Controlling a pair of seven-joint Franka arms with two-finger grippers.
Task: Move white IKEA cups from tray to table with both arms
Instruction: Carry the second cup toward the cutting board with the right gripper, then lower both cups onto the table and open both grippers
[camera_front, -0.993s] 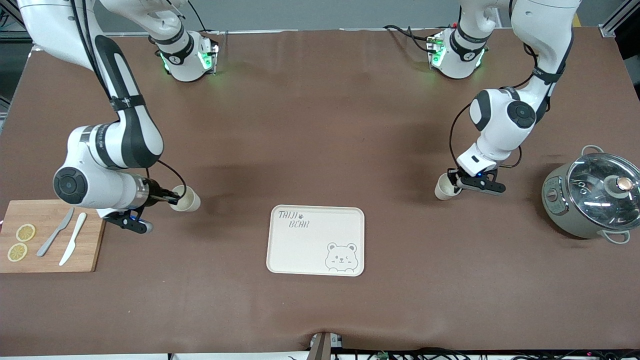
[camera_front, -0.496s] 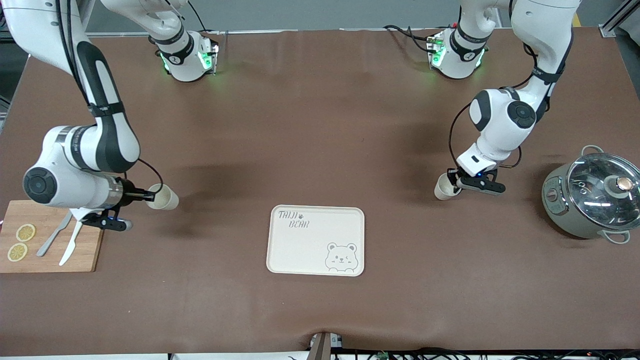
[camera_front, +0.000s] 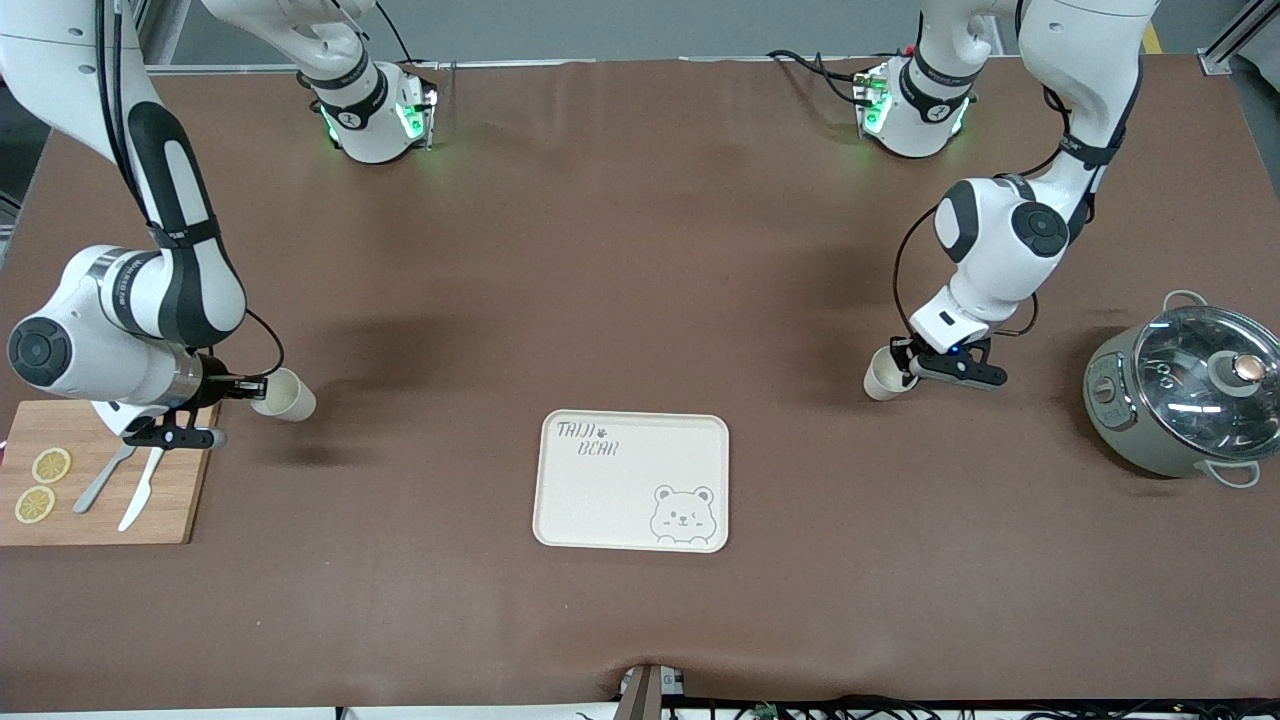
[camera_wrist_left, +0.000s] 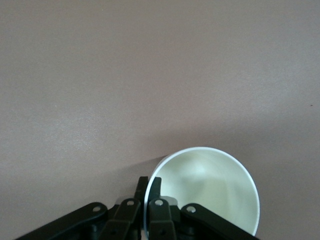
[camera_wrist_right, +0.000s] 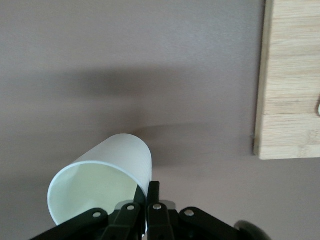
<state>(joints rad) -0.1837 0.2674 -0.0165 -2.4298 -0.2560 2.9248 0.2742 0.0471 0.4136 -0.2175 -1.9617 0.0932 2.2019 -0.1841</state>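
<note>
Right gripper (camera_front: 243, 387) pinches one cup (camera_front: 283, 395) by its rim beside the cutting board (camera_front: 180, 500); left gripper (camera_front: 905, 364) clamps the other cup (camera_front: 882, 377), both off the tray (camera_front: 600, 500), ready to set down.

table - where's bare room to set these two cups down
Bare table runs from the tray up toward the arm bases. More between tray and cutting board, under the right gripper's cup, and between tray and pot, under the left gripper's cup. The ends are crowded.
</note>
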